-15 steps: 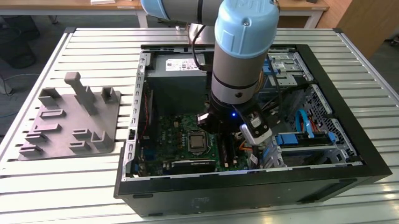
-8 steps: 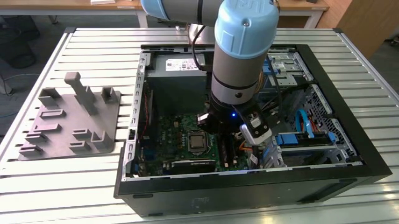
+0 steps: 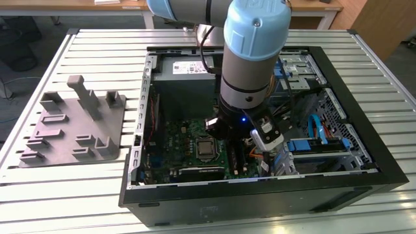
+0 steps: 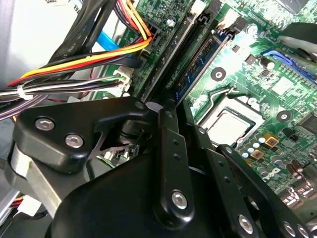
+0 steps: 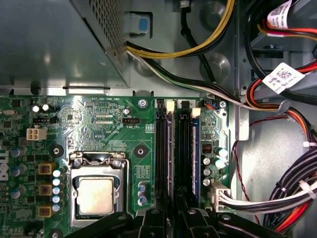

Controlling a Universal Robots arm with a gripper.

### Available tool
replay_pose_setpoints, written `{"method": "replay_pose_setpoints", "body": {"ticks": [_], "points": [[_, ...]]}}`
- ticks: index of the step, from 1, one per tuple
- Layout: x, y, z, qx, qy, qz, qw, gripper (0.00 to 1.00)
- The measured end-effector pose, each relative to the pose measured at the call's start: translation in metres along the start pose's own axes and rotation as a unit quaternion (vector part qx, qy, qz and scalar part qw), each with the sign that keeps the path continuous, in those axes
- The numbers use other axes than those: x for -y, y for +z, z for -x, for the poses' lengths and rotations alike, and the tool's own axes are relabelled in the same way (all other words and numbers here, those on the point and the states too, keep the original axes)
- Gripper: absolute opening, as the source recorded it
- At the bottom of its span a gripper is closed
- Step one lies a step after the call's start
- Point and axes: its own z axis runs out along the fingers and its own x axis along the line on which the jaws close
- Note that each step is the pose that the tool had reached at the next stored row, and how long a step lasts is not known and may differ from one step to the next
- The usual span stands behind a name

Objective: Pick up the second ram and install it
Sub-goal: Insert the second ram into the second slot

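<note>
Second ram, slim dark-green stick with a pale bluish label (image 5: 194, 153), stood on edge in a long black slot beside the cable bundle in both wrist views. The exterior view hid it behind the arm. Black gripper (image 4: 166, 106) hung low over the neighbouring slots; open or gripping, could not tell.

- A robotics lab or workshop: an open computer case (image 3: 260, 126) lies on a slatted metal desk (image 3: 97, 44)
- At nine o'clock, a grey parts fixture (image 3: 71, 126)
- Wooden benches (image 3: 71, 6) behind
</note>
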Motion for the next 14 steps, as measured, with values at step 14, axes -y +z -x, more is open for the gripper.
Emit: {"method": "replay_pose_setpoints", "body": {"ticks": [14], "points": [[-0.0078, -0.0353, 0.0011, 0.0002, -0.001, -0.0477, 0.9989, 0.10]]}}
